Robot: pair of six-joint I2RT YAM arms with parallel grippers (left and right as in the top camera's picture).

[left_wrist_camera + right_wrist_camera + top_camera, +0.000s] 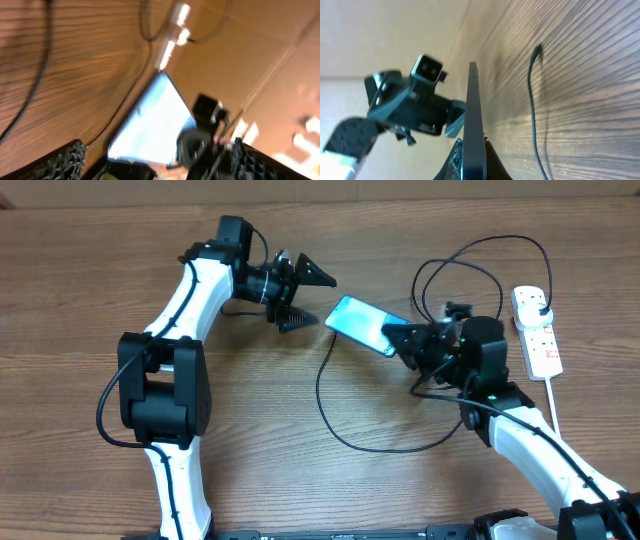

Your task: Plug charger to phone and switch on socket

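Note:
The phone (358, 322), with a light blue screen, is held tilted above the table by my right gripper (405, 338), which is shut on its right end. In the right wrist view the phone (472, 120) shows edge-on between the fingers. My left gripper (310, 298) is open and empty just left of the phone, apart from it. In the left wrist view the phone (155, 117) lies ahead of the open jaws (157, 162). The black charger cable (322, 395) loops over the table, its tip (537, 49) lying loose. Its plug sits in the white socket (540, 340).
The socket's thick white cord (556, 405) runs toward the front right edge. Cable loops (470, 260) lie behind the right arm. The socket also shows blurred in the left wrist view (172, 32). A cardboard wall stands behind the table.

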